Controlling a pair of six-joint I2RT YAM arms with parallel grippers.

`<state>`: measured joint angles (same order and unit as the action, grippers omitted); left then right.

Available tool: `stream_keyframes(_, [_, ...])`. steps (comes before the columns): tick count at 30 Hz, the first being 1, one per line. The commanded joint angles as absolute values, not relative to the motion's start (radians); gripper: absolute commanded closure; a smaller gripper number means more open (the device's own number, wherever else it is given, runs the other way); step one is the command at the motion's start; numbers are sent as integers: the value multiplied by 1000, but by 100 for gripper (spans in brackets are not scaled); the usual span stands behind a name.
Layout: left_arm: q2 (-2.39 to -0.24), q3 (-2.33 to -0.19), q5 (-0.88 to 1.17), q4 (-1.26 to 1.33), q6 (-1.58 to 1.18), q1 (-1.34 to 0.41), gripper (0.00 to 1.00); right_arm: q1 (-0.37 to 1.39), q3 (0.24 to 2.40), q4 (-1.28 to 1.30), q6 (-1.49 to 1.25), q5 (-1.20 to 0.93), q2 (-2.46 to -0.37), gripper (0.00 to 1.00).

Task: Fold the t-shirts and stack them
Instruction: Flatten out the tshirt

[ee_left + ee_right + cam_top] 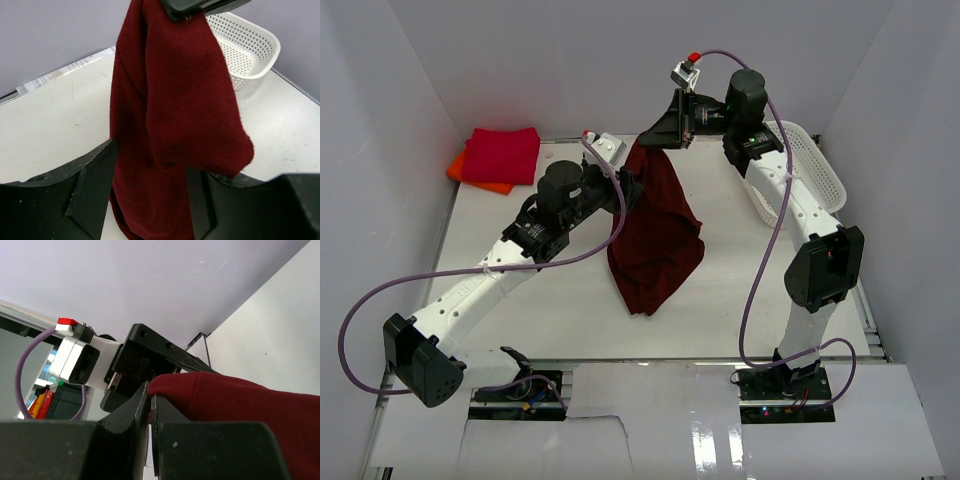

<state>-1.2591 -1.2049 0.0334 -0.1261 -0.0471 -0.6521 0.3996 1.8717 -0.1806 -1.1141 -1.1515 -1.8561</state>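
The dark maroon t-shirt (pixel 655 235) hangs in the air, its lower end resting on the table. My right gripper (pixel 658 133) is shut on its top edge; the right wrist view shows the jaws pinched on the maroon cloth (pixel 225 400). My left gripper (pixel 632 190) is at the shirt's left side, partway down. In the left wrist view its fingers (pixel 95 185) stand wide apart with the hanging shirt (pixel 170 110) between them, not pinched. A folded crimson-red t-shirt (pixel 502 155) lies on the orange t-shirt (pixel 468 172) at the table's back left.
A white mesh basket (pixel 810 165) stands at the back right, beside the right arm; it also shows in the left wrist view (pixel 250 50). White walls close in the table on three sides.
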Motion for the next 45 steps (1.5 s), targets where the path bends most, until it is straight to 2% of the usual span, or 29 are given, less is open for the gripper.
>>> stream_keyframes(1, [-1242, -1203, 23, -97, -38, -658, 34, 405, 1865, -204, -1100, -1152, -1802, 92])
stream_keyframes(4, [-1272, -1215, 37, -78, -49, -658, 37, 407, 1841, -210, -1100, -1151, -1789, 92])
stream_keyframes(5, [-1276, -1216, 50, -72, -51, -660, 41, 407, 1835, -212, -1100, -1150, -1786, 92])
stream_keyframes(9, [-1316, -1249, 67, -71, -52, -660, 94, 407, 1822, -219, -1100, -1152, -1775, 92])
stream_keyframes(10, [-1324, -1261, 71, -71, -55, -660, 100, 405, 1822, -218, -1100, -1154, -1778, 92])
stream_keyframes(17, [-1322, -1370, 132, -196, -103, -660, 100, 350, 1905, -201, -1039, -1169, -1848, 92])
stream_keyframes(21, [-1328, -1477, 152, -331, -141, -660, 100, 295, 2026, 31, -815, -1106, -1891, 82])
stream_keyframes(22, [-1328, -1495, 159, -348, -150, -660, 100, 288, 2054, 186, -749, -1041, -1897, 79])
stream_keyframes(23, [-1330, -1540, 178, -380, -184, -660, 100, 278, 2107, 315, -571, -975, -1916, 72])
stream_keyframes(26, [-1328, -1571, 196, -419, -221, -660, 100, 268, 2114, 406, -461, -896, -1918, 63])
stream_keyframes(27, [-1330, -1580, 202, -445, -230, -660, 100, 267, 2103, 426, -430, -872, -1910, 57])
stream_keyframes(29, [-1333, -1600, 222, -466, -255, -660, 100, 265, 2033, 458, -375, -772, -1870, 48])
stream_keyframes(33, [-1414, -1745, 262, -607, -301, -660, 100, 282, 1852, 456, -238, -637, -1757, 39])
stream_keyframes(36, [-1532, -1946, 250, -777, -314, -660, 100, 328, 1703, 449, -151, -559, -1632, 39])
stream_keyframes(38, [-1566, -2014, 245, -830, -324, -658, 100, 357, 1587, 436, -127, -506, -1526, 39])
stream_keyframes(40, [-1603, -2075, 245, -847, -345, -657, 100, 396, 1507, 394, -115, -439, -1450, 34])
stream_keyframes(41, [-1649, -2139, 248, -889, -359, -650, 100, 412, 1433, 364, -115, -428, -1345, 34])
stream_keyframes(45, [-1742, -2247, 322, -1000, -364, -643, 100, 443, 1309, 339, -94, -362, -1232, 30])
